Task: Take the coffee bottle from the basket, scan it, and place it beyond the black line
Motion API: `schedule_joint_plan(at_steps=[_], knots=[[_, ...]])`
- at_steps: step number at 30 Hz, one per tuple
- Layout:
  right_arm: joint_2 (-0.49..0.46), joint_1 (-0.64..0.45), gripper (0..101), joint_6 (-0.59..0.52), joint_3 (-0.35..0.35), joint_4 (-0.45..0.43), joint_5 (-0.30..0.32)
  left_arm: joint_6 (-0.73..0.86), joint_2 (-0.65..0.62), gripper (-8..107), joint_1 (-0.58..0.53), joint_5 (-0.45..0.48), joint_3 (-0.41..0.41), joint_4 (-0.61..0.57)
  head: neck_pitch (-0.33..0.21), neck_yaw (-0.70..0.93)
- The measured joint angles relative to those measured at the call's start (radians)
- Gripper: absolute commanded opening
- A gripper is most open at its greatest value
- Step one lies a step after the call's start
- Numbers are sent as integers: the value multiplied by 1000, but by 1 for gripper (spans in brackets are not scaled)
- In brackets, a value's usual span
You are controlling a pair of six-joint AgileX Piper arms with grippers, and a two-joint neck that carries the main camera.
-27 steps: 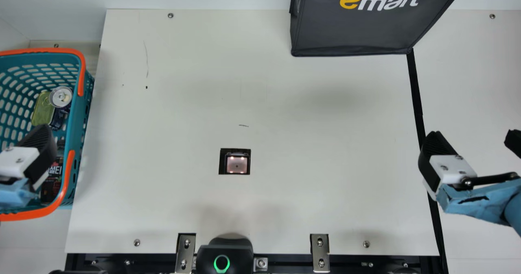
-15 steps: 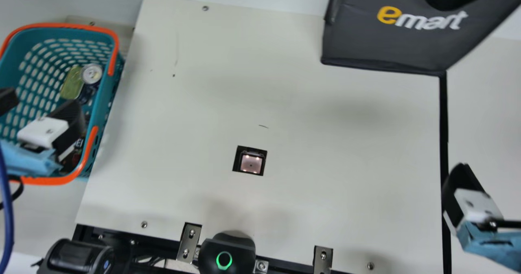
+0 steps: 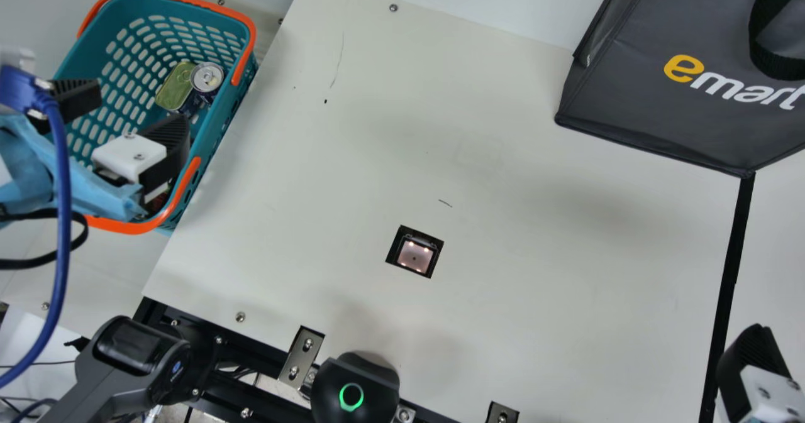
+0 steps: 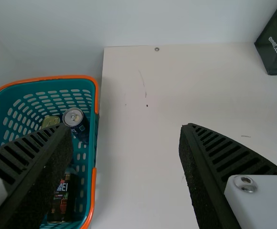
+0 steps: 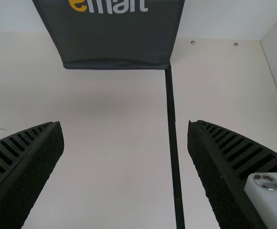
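My left gripper (image 3: 139, 107) is open above the basket (image 3: 226, 124) in the main view. In the left wrist view the dark bottle (image 4: 62, 202) stands or leans at the near end of the basket (image 4: 93, 191), partly covered by a finger of the left gripper (image 4: 126, 129); nothing is between the fingers. A dark reddish bit of it shows beneath that gripper in the main view. Near the black line (image 3: 729, 285) is my right gripper (image 3: 755, 363). Its fingers stand apart on either side of the line (image 5: 173, 138) in the right wrist view, the right gripper (image 5: 125, 126) being empty.
The scanner window (image 3: 415, 256) is set into the middle of the table (image 3: 534, 234). A dark shopping bag (image 3: 660, 105) stands at the back right. In the basket are a can (image 3: 207, 78) and a green-lidded tin (image 3: 175, 87). A blue cable (image 3: 61, 222) hangs at the left.
The neck camera has turned toward the left, so the whole main view has shifted and tilted. Neither arm shows a clear move of its own, and both grippers remain empty.
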Motion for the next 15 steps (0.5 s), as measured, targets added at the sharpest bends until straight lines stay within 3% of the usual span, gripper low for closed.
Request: schedule_joint_plan(at_steps=[15], knots=[[0,0,91,0,0,0,1,-2,17,90,-4,5,0,0,0,0]])
